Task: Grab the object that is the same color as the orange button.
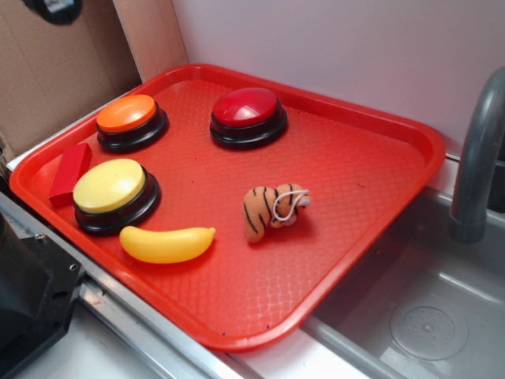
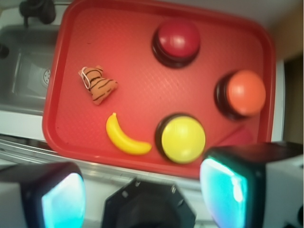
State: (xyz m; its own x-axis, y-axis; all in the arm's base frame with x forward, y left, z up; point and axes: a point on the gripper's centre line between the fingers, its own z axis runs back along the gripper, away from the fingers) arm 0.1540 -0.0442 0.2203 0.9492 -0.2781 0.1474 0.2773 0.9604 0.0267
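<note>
Zero legible labels; fingers (image 2: 142, 190) apart, above tray (image 2: 61, 137) edge; tiger plush (image 2: 98, 84) untouched.

Exterior looks down obliquely from nearby; wrist looks straight down; both share the red tray (image 1: 379, 237) (image 2: 66, 71).

Gripper (image 2: 142, 190) seen only in wrist view, at the bottom edge of frame. Two fingers (image 2: 61, 199) spread wide apart, nothing between them. Pads glow teal on inner faces. Black base mount shows below, between the fingers. Exterior view doesn't clearly show the arm.
</note>
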